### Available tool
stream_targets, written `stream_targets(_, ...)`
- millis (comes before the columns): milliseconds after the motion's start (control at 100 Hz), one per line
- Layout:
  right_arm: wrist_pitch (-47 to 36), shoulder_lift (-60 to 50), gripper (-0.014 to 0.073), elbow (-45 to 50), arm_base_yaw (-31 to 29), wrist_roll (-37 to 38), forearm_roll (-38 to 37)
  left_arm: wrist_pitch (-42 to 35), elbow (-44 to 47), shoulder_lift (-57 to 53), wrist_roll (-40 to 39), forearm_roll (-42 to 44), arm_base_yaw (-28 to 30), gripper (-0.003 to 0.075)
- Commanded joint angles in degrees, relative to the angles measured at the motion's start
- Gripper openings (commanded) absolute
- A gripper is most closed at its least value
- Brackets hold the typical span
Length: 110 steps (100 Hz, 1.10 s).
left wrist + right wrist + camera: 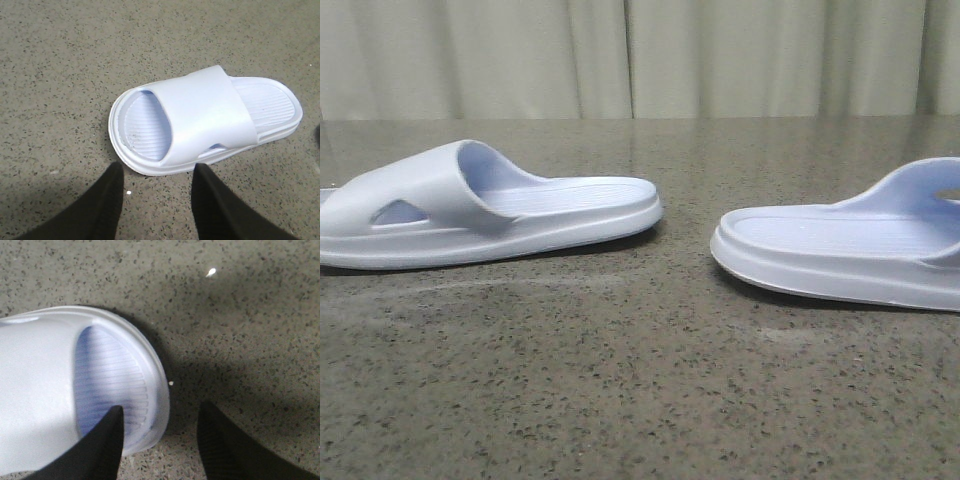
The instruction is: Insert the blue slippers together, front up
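Two pale blue slippers lie sole-down on the speckled table, heels towards each other. The left slipper (pixel 480 215) also shows in the left wrist view (pixel 205 117). My left gripper (pixel 156 172) is open and empty, just off that slipper's side edge near the toe and strap, with both fingers over the table. The right slipper (pixel 840 250) shows its toe end in the right wrist view (pixel 50 390). My right gripper (pixel 160 415) is open; one finger (pixel 107 440) is over the footbed, the other (pixel 220 440) over the table, with the toe rim between them. Neither gripper shows in the front view.
The grey speckled tabletop (pixel 640 380) runs back to a pale curtain (pixel 640 55). A gap of bare table (pixel 685 240) lies between the two slippers. The right slipper is cut off by the right edge of the front view.
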Motion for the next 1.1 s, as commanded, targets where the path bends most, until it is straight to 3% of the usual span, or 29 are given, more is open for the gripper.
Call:
stream_targets(0,-2.37,1.06,0.0286,-1.83,-1.66,-3.35,3.43,-3.27,-2.02,0.18,0.38,-2.11,-0.43,0.0281)
stream_targets(220,-1.47,4.73,0.0286,-1.83,-5.83,-9.41,11.65,-3.27,-2.02,0.18,1.07,-2.11,-0.43,0.0281)
stream_targets(730,2.06,9.15,0.0274,-1.83,-7.21,-15.75,17.99,-3.36,-2.02,0.18,1.22,-2.11,-0.43,0.0281)
stream_targets(800,2.32,9.15,0.0202,-1.83,-7.21,-15.73,18.04,-3.13,-2.02,0.43,1.22,-2.11,-0.43,0.0281)
stream_targets(970,3.08,9.15,-0.0106,-1.83,-7.21,-15.73,18.04,-2.20,-2.02,3.06,1.22,-2.49,-0.43,0.0281)
stream_targets(1090,2.91,9.15,-0.0107,-1.83,-7.21,-15.73,18.04,-2.56,-2.15,6.17,1.22,-2.99,-0.43,0.0281)
